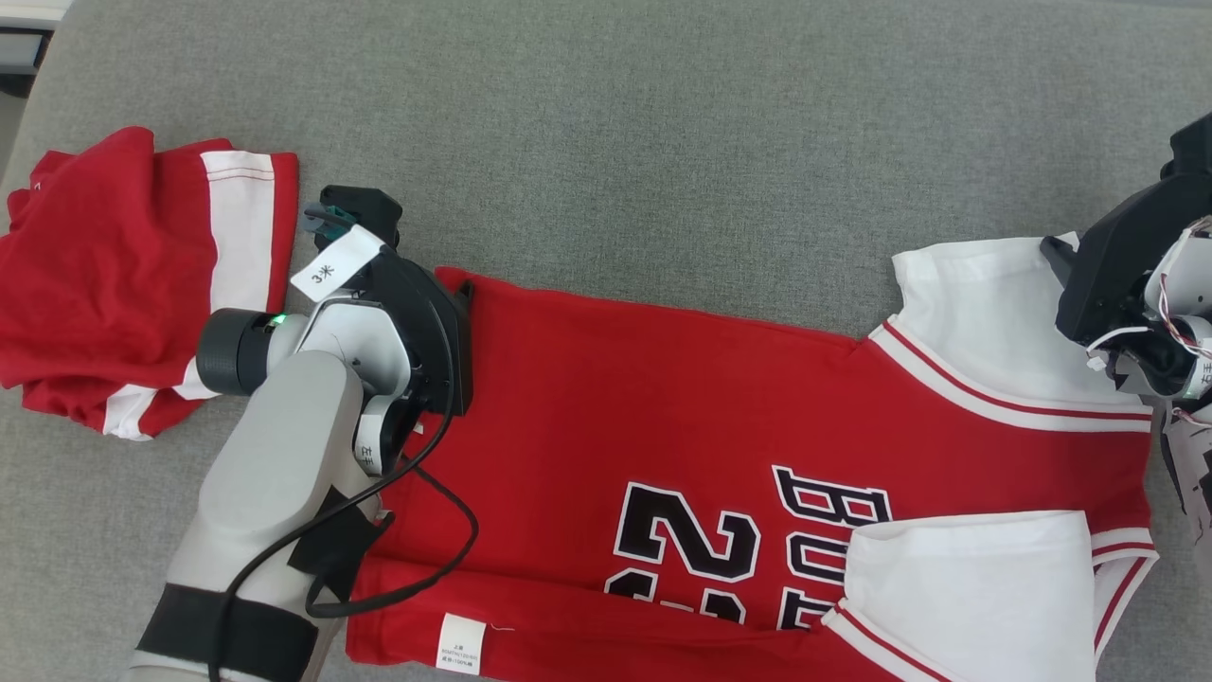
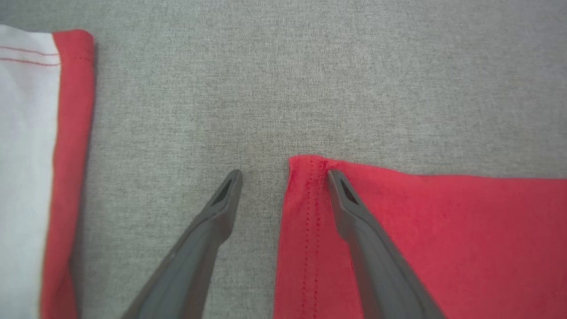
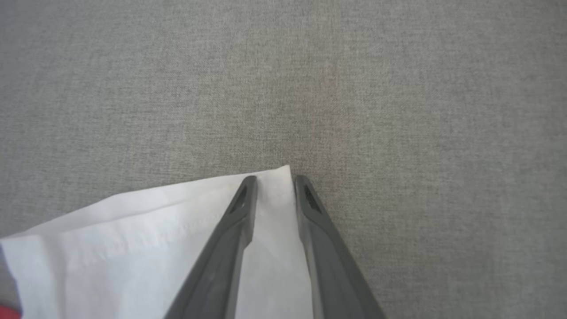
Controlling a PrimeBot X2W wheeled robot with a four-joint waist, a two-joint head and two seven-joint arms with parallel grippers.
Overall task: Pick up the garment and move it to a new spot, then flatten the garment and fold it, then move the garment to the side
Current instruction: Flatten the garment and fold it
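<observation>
The garment (image 1: 663, 407) is a red jersey with white sleeves and black lettering, spread flat on the grey cloth surface (image 1: 663, 142). My left gripper (image 1: 461, 296) points down at its far left hem corner. In the left wrist view that gripper (image 2: 283, 175) is open, straddling the red hem corner (image 2: 305, 177): one finger rests on the grey surface, the other on the red cloth. My right gripper (image 1: 1060, 254) is at the far white sleeve. In the right wrist view the gripper (image 3: 275, 179) has narrowed, with a gap left and the sleeve corner (image 3: 133, 248) lying between the fingers.
A second red and white garment (image 1: 123, 284) lies bunched at the far left, its white-banded edge (image 2: 44, 155) close to my left gripper. Bare grey surface stretches beyond both hem and sleeve. The surface's rounded corner is at the top left.
</observation>
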